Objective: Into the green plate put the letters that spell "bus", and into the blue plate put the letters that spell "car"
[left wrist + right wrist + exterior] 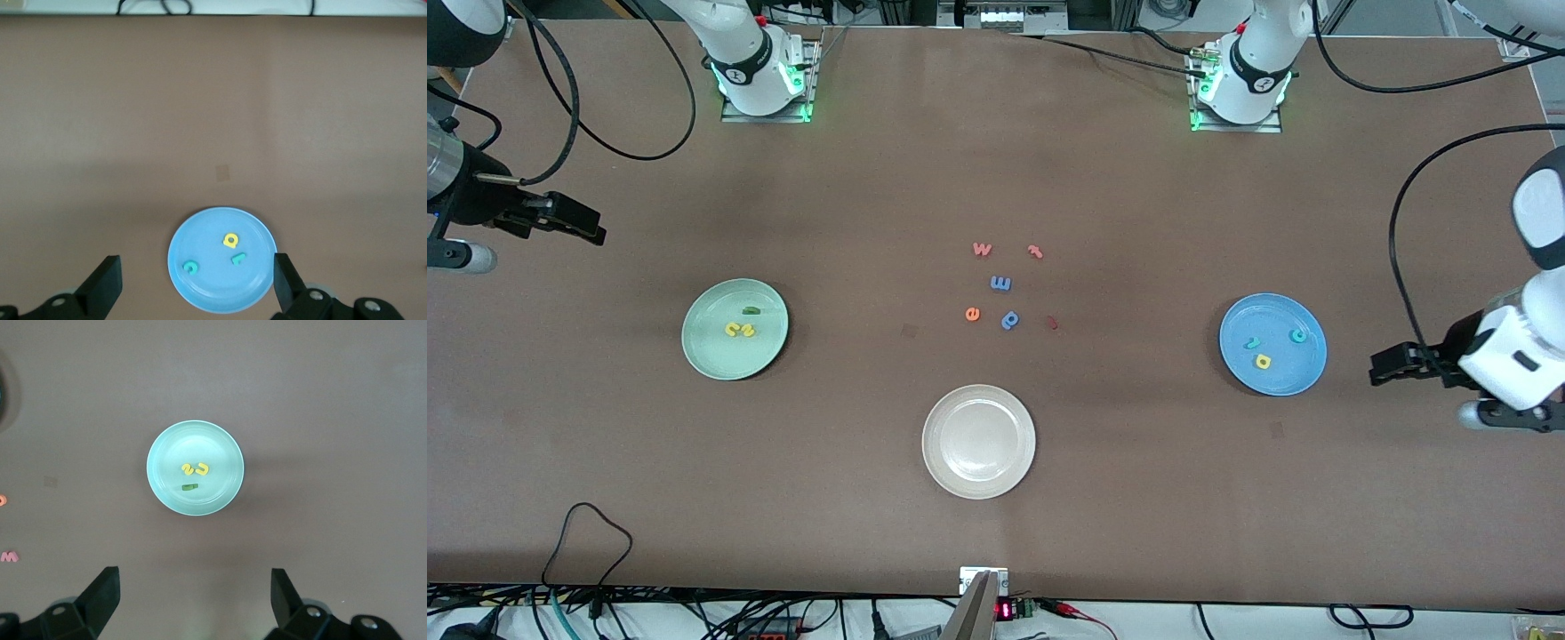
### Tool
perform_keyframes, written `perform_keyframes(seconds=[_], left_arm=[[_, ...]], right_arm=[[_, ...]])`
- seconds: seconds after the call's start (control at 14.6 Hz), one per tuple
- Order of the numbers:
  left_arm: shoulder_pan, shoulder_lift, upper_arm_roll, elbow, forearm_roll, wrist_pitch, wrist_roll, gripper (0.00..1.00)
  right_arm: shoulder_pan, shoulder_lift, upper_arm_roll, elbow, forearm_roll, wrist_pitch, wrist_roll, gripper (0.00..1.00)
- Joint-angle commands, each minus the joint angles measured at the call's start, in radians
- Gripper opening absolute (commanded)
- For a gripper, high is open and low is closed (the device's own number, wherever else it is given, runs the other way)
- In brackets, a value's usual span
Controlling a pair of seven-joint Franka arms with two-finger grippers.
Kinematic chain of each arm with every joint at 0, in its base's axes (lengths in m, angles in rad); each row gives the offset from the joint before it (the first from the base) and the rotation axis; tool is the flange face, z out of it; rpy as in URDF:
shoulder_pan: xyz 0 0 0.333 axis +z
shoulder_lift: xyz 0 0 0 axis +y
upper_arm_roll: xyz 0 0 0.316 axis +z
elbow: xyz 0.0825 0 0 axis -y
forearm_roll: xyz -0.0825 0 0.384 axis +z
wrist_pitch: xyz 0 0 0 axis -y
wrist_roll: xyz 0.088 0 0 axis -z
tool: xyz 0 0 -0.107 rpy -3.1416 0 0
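Observation:
The green plate holds a yellow "s" and "u" side by side and a dark green "b". In the blue plate lie a teal "c", a teal "r" and a yellow "a". My left gripper hangs open and empty over the table beside the blue plate, at the left arm's end. My right gripper is open and empty over the right arm's end of the table, well clear of the green plate.
A cream-white plate sits nearest the front camera, mid-table. Loose letters lie in the middle: a pink "w", a pink-red "t", a blue "m", an orange "e", a blue "p" and a dark red piece.

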Motion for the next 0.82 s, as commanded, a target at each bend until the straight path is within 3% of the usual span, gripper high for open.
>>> perform_keyframes(seconds=[0.0, 0.27, 0.48, 0.75], left_arm=[[-0.155, -0.08, 0.228, -0.017, -0.127, -0.055, 0.003, 1.0], [-0.166, -0.163, 0.227, -0.071, -0.107, -0.17, 0.013, 1.0], [-0.175, -0.27, 0.196, -0.222, -0.038, -0.12, 0.013, 1.0], [-0.175, -0.372, 0.184, -0.341, -0.039, -0.115, 0.013, 1.0]], right_arm=[[0.005, 0.01, 0.001, 0.026, 0.001, -0.021, -0.001, 1.0], [0.0, 0.019, 0.0, 0.028, 0.001, -0.014, -0.011, 1.0], [0.003, 0.018, 0.002, 0.029, -0.004, -0.017, -0.008, 1.0], [0.002, 0.018, 0.002, 0.028, -0.002, -0.017, -0.008, 1.0]])
